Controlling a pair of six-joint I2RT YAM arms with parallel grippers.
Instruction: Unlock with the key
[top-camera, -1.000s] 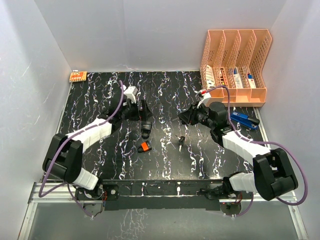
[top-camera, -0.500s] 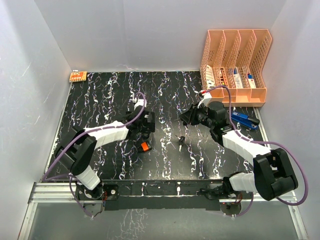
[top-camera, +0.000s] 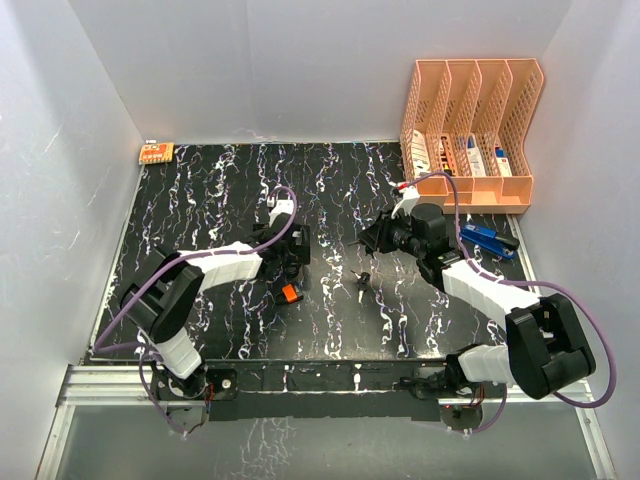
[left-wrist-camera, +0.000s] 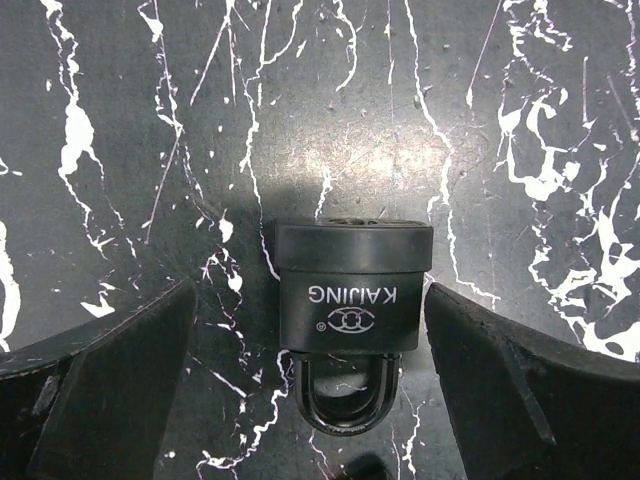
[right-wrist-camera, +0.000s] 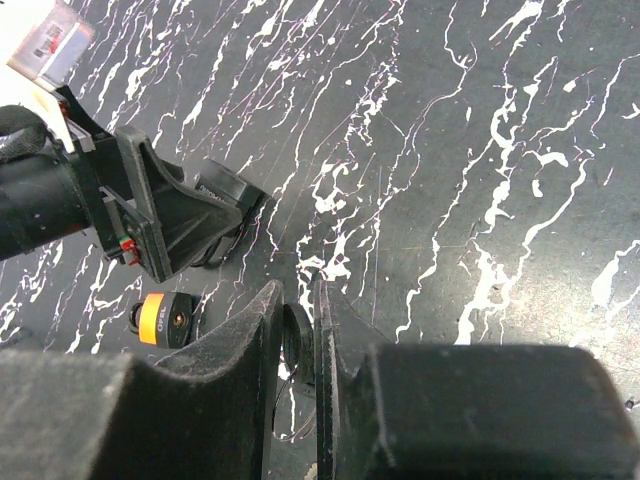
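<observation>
White walls (top-camera: 300, 70) box in a black tabletop (top-camera: 200, 200) with white marble veining and a slight sheen.

Hard to see: from the top camera the black padlock (left-wrist-camera: 353, 290) is mostly buried under the left arm (top-camera: 225, 260)'s wrist, and only the left wrist view shows it properly. The key (right-wrist-camera: 296, 338) blade can't be made out in the right wrist view; there I only get its dark round head and a thin wire ring under it. Contents of the peach lattice file rack (top-camera: 525, 100) at the far right are too small to read. The blue tool (top-camera: 492, 238) sits partly behind the right arm (top-camera: 480, 285).

Left jaws: wide apart, straddling the black padlock, clear gap on one side, other finger just beside it. Right jaws: nearly together, clamped on the key head, right of centre and well apart from both locks.

Vs a second ago: the left arm has turned and come down around the black padlock, which then lay below the jaws. The right arm has barely shifted. The orange padlock (top-camera: 290, 293) is in the same spot, just nearer than the black one.

Black padlock: matte, boxy body with rounded corners, "KAIJING" reading upside down, black U shackle. Orange one: orange face, dark shackle.
</observation>
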